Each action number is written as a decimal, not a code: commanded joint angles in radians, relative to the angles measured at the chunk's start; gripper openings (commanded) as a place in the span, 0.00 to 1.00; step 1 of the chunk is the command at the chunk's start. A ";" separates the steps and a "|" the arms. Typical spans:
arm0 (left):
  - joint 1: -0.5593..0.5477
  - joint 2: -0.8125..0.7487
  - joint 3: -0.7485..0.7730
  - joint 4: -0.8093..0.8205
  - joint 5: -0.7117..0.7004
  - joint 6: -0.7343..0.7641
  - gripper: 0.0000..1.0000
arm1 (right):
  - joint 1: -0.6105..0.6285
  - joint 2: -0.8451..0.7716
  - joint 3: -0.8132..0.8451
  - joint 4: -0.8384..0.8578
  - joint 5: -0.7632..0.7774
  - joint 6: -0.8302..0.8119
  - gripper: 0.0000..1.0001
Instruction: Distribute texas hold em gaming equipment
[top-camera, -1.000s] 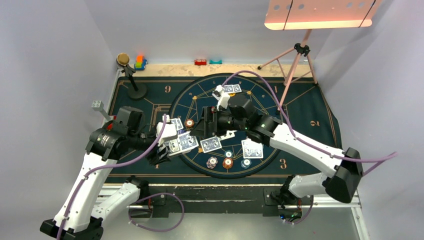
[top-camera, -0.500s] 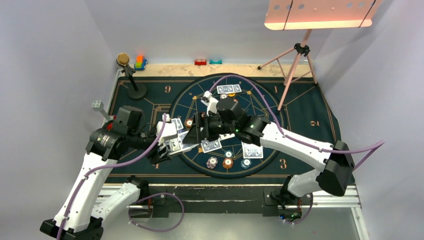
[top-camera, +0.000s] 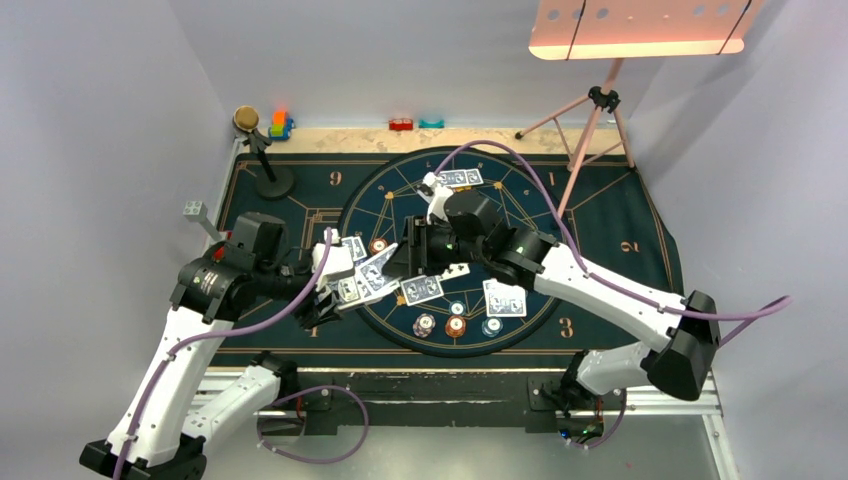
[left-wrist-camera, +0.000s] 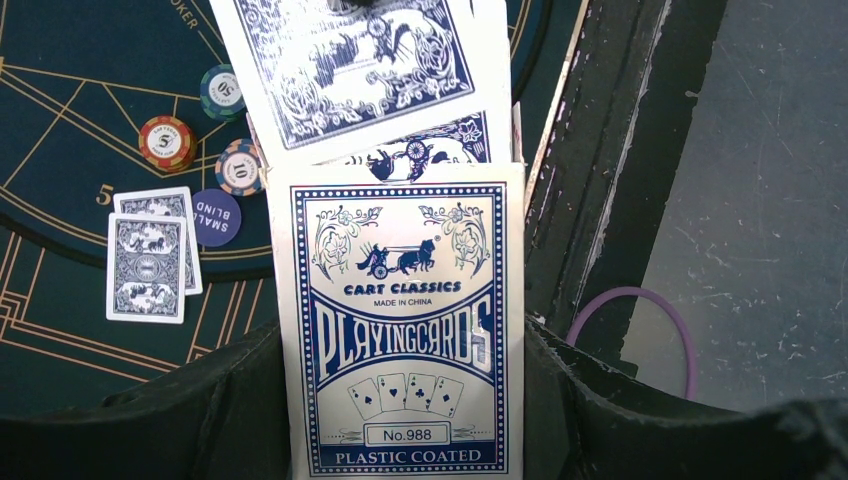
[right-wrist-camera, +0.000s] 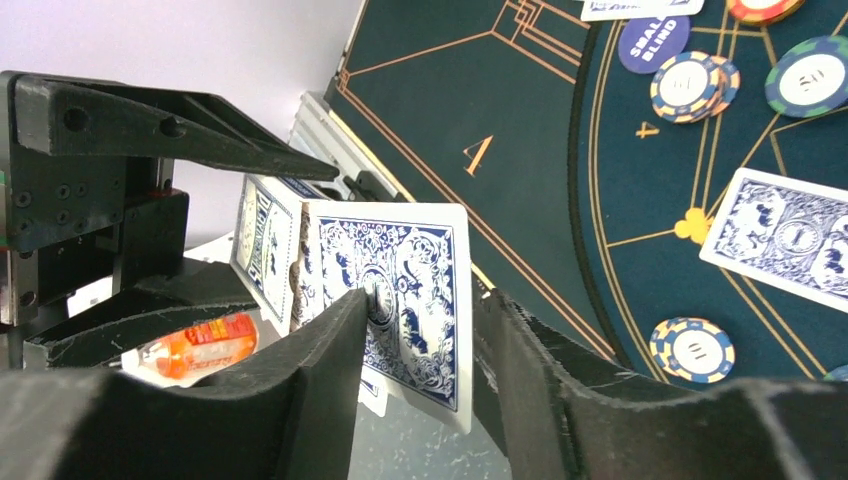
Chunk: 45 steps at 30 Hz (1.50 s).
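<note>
Right wrist: blue-backed card (right-wrist-camera: 420, 285), seemingly pinched

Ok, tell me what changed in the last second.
The right tool swung left to the card box in the left tool, closed on the top card and drew it back right. The left tool kept holding the box; cards and chips on the mat stayed put.

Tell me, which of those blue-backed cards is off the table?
The card pinched in the right arm's jaws, next to the card box held by the left arm. The other cards are still in the box or lie flat on the mat.
</note>
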 joint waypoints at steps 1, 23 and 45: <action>0.007 -0.014 0.022 0.036 0.037 -0.017 0.00 | -0.015 -0.036 0.018 -0.025 0.053 -0.026 0.47; 0.007 -0.014 0.001 0.039 0.035 -0.014 0.00 | -0.220 -0.181 -0.036 -0.042 -0.025 -0.032 0.15; 0.007 -0.029 -0.030 0.029 0.050 -0.009 0.00 | -0.287 0.094 -0.222 0.071 -0.020 -0.052 0.24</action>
